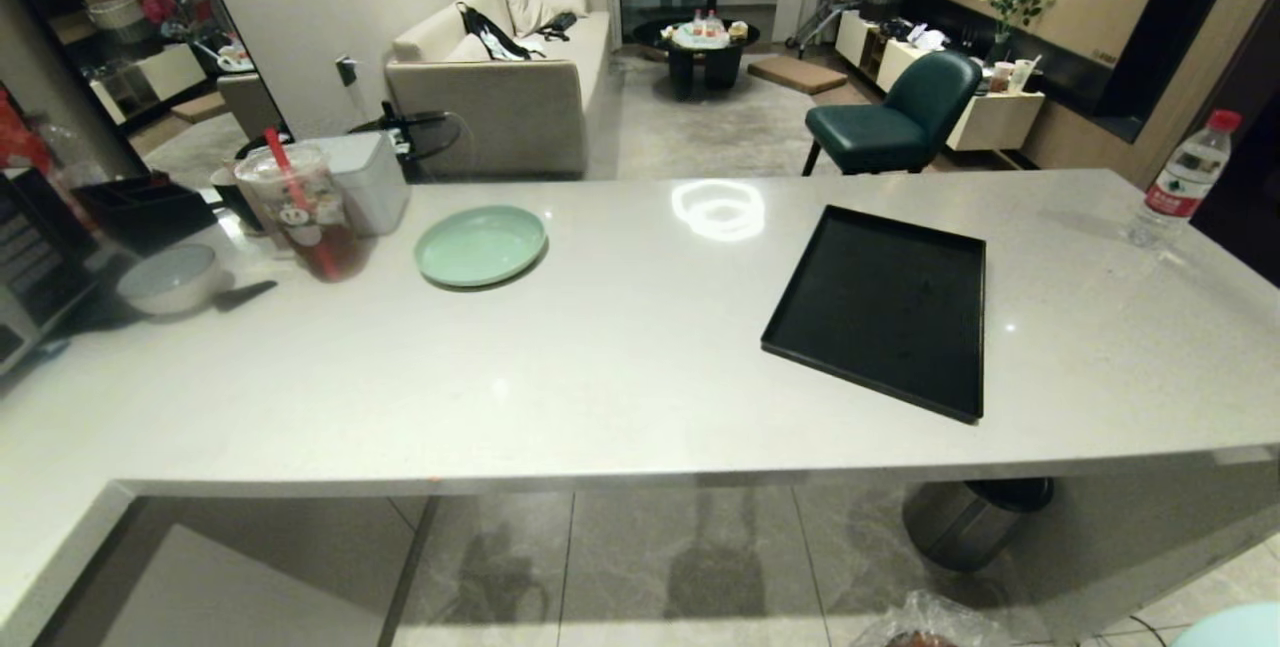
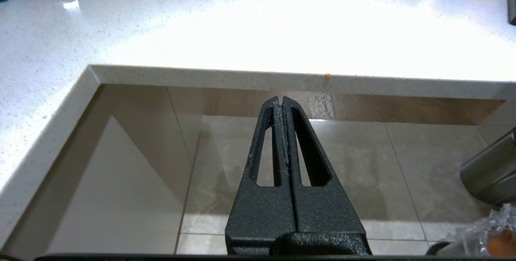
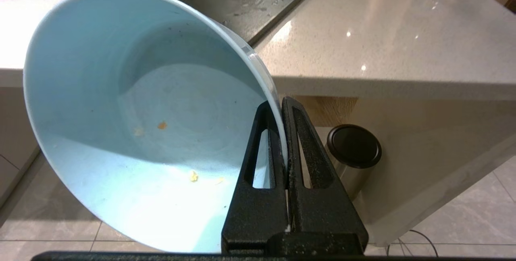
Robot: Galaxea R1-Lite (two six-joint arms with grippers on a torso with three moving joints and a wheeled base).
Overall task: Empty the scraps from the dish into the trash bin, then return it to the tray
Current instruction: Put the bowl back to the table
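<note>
1. Pale stone surface [image 1: 620, 347] fills the head view, a living room behind it and tiled floor below its near edge. You have the tray [image 1: 885, 307] lying flat on the surface with nothing on it.

2. Progress, as judged: the emptying looks done. The dish [image 3: 133, 132] shows only a few specks of scraps [image 3: 162, 125] clinging to its inner wall, orange and pale, no chunks left. Remaining for you: carry the dish over the surface edge and set it on the tray.

3. Right gripper [image 3: 282, 103]: closed on the dish, pinching the rim, one finger inside the wall and one outside. The dish hangs tilted, its mouth turned toward the wrist camera, above the level of the surface. The tray lies ahead of and below this gripper, beyond the surface edge.

4. Trash bin [image 1: 925, 627]: only its crinkled clear bag shows at the bottom edge of the head view, on the floor; where it lies relative to the right gripper is not clear. Steel bin with a black lid [image 3: 354, 148] stands under the surface, just past the right gripper's tips; not the target.

5. Left gripper [image 2: 281, 100]: fingers pressed together, holding nothing, idle in front of the surface's near edge, over the floor.
</note>
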